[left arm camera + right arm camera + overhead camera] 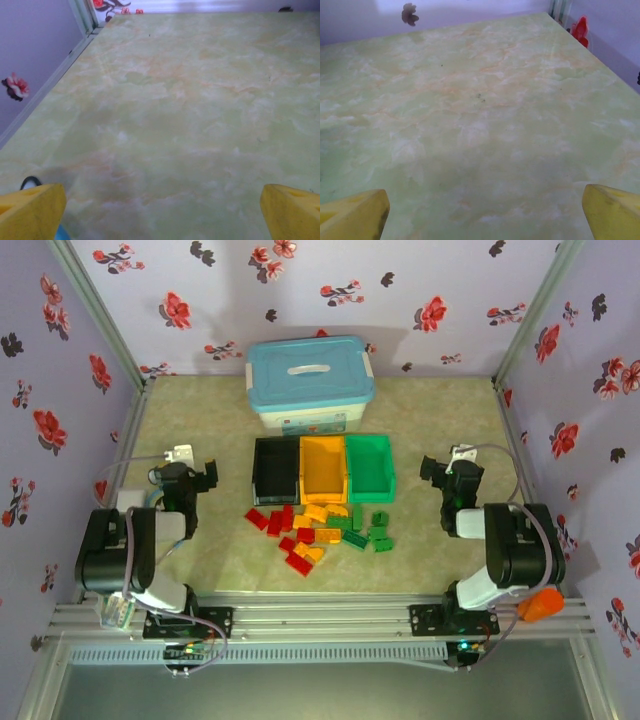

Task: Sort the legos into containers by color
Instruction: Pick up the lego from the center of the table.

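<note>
The legos [322, 530] are lying in a loose heap near the middle of the worktop [215, 565], with red bricks [268, 521] gathering mostly on the left, orange-yellow ones [316, 513] in the middle and green ones [368, 533] on the right, several of them touching or overlapping. Just behind the heap, the three containers are sitting side by side in a row with their walls touching: the black bin [275, 470] on the left, the orange-yellow bin [322, 468] in the centre and the green bin [370, 466] on the right, all three showing bare insides. Behind the bins, a white box with a light-blue lid [310, 378] is standing close to the back wall, its lid on. The left arm is resting well to the left of the heap and the right arm well to the right, both apart from the bricks and bins. The left fingers [31, 212] are standing spread wide, their yellow tips showing at the two lower corners of the left wrist view with only bare marbled worktop between them. The right fingers [354, 216] are likewise spread wide and holding nothing, hanging over bare worktop. Purple walls with red and black flowers [420, 300] are enclosing the worktop on three sides.
</note>
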Motion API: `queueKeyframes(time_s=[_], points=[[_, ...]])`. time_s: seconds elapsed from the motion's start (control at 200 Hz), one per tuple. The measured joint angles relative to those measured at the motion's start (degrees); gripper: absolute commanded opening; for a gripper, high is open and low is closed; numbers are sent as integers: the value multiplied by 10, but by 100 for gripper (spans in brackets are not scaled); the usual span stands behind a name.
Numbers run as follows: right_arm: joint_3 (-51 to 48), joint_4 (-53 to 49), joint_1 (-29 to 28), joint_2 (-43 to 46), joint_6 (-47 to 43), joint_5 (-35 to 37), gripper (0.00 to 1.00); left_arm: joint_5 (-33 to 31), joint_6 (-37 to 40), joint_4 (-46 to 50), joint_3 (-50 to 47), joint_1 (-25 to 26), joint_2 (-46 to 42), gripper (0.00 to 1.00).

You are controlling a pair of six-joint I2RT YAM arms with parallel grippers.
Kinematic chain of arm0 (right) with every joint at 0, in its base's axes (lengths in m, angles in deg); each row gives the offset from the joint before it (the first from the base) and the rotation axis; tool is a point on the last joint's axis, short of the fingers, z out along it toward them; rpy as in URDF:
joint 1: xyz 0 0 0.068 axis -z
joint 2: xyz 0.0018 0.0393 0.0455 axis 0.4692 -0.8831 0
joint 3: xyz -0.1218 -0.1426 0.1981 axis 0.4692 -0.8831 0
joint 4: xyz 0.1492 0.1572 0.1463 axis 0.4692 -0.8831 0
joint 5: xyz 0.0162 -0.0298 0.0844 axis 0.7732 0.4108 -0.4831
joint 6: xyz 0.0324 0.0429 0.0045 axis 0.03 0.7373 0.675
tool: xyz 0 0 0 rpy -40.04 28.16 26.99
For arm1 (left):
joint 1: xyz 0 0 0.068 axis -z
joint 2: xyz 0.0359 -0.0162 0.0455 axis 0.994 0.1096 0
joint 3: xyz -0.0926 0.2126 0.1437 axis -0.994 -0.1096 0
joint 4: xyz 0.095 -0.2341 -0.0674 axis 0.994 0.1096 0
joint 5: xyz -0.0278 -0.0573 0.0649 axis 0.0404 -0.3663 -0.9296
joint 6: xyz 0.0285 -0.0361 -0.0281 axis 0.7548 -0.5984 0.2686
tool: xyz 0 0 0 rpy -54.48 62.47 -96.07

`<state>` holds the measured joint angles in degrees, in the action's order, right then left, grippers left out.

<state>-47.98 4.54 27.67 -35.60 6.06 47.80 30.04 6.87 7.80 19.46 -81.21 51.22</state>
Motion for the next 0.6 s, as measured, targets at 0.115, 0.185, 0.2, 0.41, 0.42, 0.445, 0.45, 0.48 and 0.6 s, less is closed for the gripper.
queueKeyframes(time_s=[0.115,0.185,0.2,0.41,0.42,0.445,0.45,0.48,0.6], points=[[30,-124,-14,142,1,-4,99,-33,-22,115,65,34,-68,100],[79,-202,-23,215,32,-1,99,-41,-47,154,97,51,-103,100],[92,-221,-25,229,43,2,100,-42,-54,163,103,54,-111,100],[107,-364,-25,344,213,-6,99,-12,-126,318,176,112,-190,100],[105,-371,-26,346,219,-9,99,-12,-127,323,178,116,-191,100],[104,-389,-29,350,230,-13,99,-10,-129,342,187,130,-197,100],[104,-396,-30,351,233,-13,99,-9,-130,345,188,132,-198,100],[104,-416,-34,355,245,-17,99,-6,-134,366,198,144,-204,100],[112,-489,-52,370,285,-25,99,4,-143,449,233,188,-219,100]])
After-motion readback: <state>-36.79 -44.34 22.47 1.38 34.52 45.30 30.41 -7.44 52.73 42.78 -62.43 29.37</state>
